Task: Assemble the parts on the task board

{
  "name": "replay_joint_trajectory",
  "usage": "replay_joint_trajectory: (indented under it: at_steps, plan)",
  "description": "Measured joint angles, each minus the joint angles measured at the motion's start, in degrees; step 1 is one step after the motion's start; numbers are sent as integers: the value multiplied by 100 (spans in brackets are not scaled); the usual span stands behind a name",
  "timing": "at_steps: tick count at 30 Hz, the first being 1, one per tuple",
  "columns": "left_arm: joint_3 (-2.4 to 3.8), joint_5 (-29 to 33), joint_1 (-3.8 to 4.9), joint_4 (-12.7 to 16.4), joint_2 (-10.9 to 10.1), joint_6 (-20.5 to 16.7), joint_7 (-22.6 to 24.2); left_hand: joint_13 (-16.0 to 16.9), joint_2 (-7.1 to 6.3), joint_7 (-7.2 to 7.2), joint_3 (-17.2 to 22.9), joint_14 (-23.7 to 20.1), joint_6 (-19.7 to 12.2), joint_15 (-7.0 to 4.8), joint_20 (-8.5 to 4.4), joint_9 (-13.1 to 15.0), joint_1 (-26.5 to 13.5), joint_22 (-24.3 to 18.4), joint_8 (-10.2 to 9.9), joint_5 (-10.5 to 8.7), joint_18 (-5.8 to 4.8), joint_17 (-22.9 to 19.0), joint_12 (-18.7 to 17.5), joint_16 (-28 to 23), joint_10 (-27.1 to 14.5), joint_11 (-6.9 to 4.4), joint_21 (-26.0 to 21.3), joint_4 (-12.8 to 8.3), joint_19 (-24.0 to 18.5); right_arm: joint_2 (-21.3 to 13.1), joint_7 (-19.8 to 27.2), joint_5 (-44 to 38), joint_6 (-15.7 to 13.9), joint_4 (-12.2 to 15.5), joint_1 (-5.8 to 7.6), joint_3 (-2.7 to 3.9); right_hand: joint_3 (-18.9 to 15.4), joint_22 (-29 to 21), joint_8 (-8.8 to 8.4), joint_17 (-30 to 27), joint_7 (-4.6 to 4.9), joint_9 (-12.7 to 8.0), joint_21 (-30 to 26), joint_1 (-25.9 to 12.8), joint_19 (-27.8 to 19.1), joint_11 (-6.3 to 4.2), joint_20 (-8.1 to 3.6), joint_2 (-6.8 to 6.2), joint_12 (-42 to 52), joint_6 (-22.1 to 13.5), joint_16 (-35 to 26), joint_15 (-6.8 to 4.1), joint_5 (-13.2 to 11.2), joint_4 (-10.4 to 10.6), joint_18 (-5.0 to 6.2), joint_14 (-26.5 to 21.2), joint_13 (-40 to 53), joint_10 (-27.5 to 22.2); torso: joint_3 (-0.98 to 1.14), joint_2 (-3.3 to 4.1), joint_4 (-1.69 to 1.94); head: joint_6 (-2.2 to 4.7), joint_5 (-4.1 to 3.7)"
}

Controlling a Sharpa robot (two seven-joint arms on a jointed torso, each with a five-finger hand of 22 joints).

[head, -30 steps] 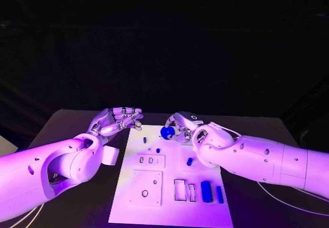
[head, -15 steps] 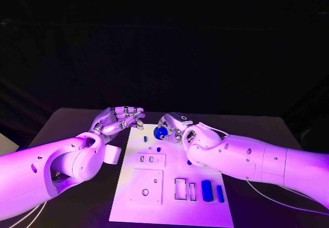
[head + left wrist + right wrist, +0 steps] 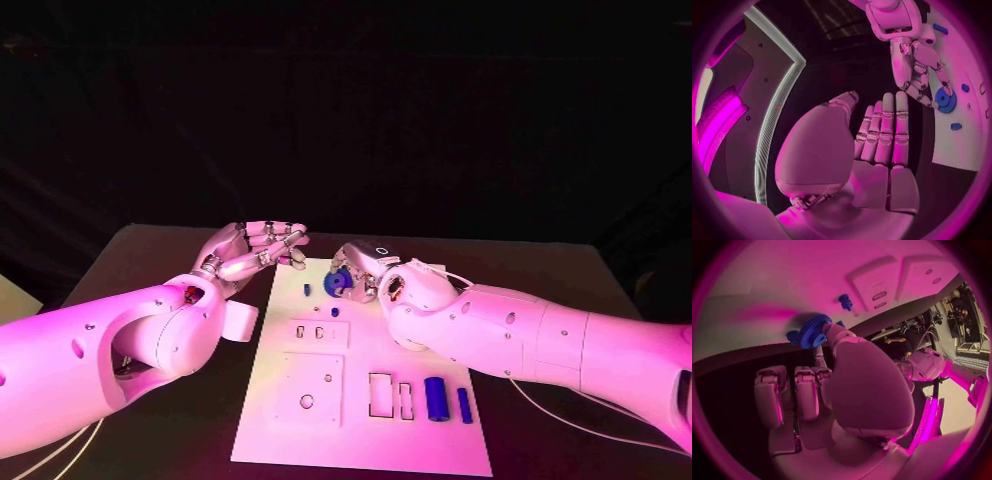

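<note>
On the left side of the black table [image 3: 173, 250], the left hand [image 3: 253, 250] hovered beside the far left corner of the task board [image 3: 361, 440]. Its fingers [image 3: 882, 130] were extended side by side, with the thumb apart from them, and they held nothing.

At the centre, the task board was a white rectangular plate carrying raised panels with slots and holes. A small blue peg [image 3: 306, 290] stood near the far left edge of the board, and a second small blue part [image 3: 335, 312] stood just beyond the slotted panel. Near the front right of the board, a long blue bar [image 3: 434, 399] lay beside a slimmer blue bar [image 3: 464, 405], both parallel to the rectangular recesses.

Further right, the right hand [image 3: 368, 272] was positioned over the far end of the board. It held a blue gear [image 3: 812, 331] between the thumb and the fingertips. The gear was a round toothed disc with a central hub, deep blue in colour, tilted on edge and raised above the board surface. The remaining fingers [image 3: 804, 390] of that hand were curled alongside each other.
</note>
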Motion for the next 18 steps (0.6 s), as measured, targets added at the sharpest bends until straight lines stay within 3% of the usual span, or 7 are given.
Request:
replay_joint_trajectory:
  at_steps: [15,18]
  plan:
    - [0,-1,0,-1,-11,0,-8,0,0,0,0,0,0,0,0,0,0,9,0,0,0,-1,0,0,0,0,0,0,0,45,-58,-41,70,-113,-3,-5,17,-1,0,-1,-4,0,0,-83,0,0,0,-22,0,4,0,0,-5,-15,0,0,0,0,9,-3,-11,28,12]
    - [0,-1,0,-1,-11,0,-10,0,0,0,0,0,0,0,0,0,0,9,0,0,0,-1,0,0,0,0,0,0,0,46,-58,-44,60,-131,-3,-6,40,-1,20,-1,-18,0,0,-270,0,34,0,-115,0,17,0,1,-132,11,0,0,0,10,11,-2,-11,35,12]
